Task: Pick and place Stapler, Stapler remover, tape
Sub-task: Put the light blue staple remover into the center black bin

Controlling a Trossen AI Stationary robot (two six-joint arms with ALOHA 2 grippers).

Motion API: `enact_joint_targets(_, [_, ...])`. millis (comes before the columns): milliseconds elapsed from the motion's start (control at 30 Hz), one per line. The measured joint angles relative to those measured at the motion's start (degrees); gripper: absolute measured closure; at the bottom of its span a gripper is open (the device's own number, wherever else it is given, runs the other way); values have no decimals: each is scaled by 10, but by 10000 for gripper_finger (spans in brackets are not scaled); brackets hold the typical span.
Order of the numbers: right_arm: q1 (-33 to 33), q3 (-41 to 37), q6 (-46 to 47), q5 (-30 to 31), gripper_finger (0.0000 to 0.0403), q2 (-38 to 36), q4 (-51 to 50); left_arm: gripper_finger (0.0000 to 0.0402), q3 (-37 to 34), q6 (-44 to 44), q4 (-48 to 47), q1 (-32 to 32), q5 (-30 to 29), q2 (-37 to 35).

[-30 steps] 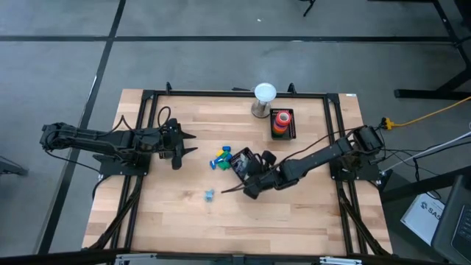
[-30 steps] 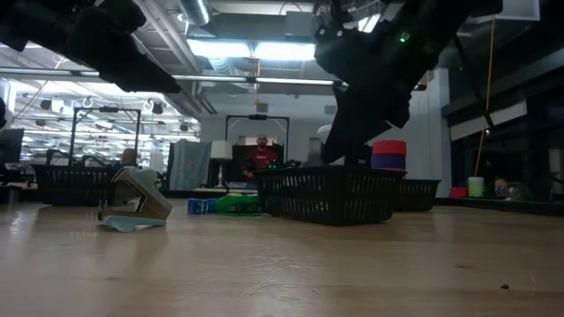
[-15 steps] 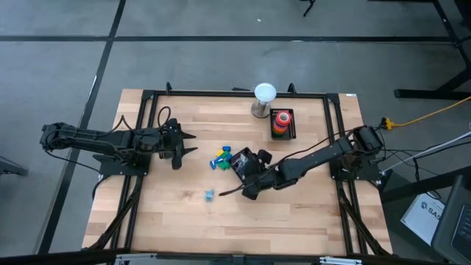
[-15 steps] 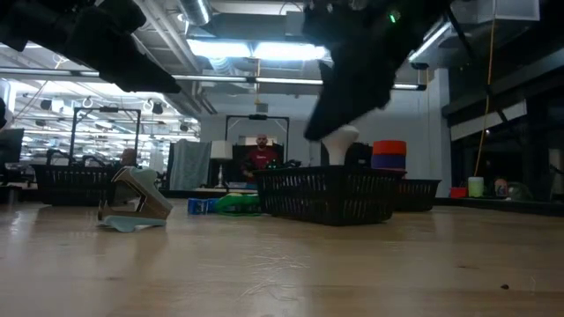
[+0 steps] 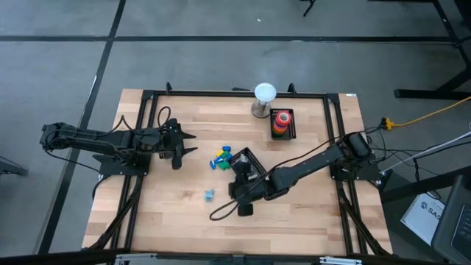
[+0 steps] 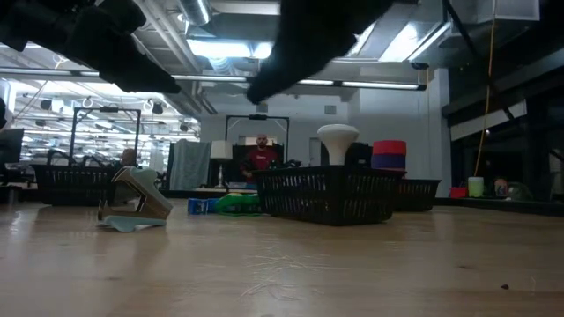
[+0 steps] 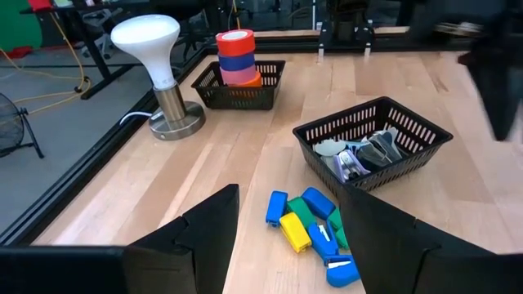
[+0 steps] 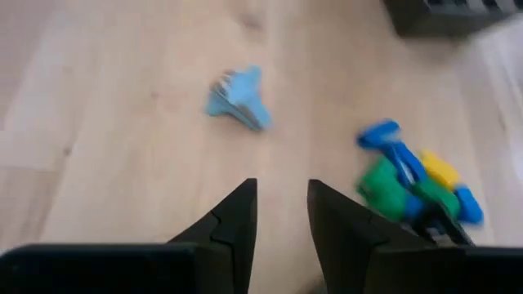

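The light blue stapler remover lies alone on the wood, also seen in the right wrist view and low view. My right gripper hovers open and empty between the remover and the black mesh basket; its fingers point toward the remover. That basket holds dark and silver items. The tape rolls stand stacked in a small black tray. My left gripper waits open at the table's left.
A pile of small blue, green and yellow staplers sits just left of the basket. A white lamp stands near the far edge beside the tape tray. Bare wood stretches along the near half of the table.
My right gripper has moved from above the mesh basket toward the table's near edge and left, toward the stapler remover. In the low view the arm has swung left and out of the basket's area. The left arm has stayed still.
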Motion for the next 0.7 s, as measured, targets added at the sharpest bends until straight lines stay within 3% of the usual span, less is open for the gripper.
enact_joint_targets(200, [-1,58,-97,-45,289,45,4,192,0,0,0,0,0,0])
enact_joint_targets(400, [-13,68,-173,-103,289,85,67,192,0,0,0,0,0,0])
enact_joint_targets(567, [-33,68,-191,-193,289,108,128,192,0,0,0,0,0,0])
enact_joint_targets(700, [-38,68,-175,-205,289,127,154,192,0,0,0,0,0,0])
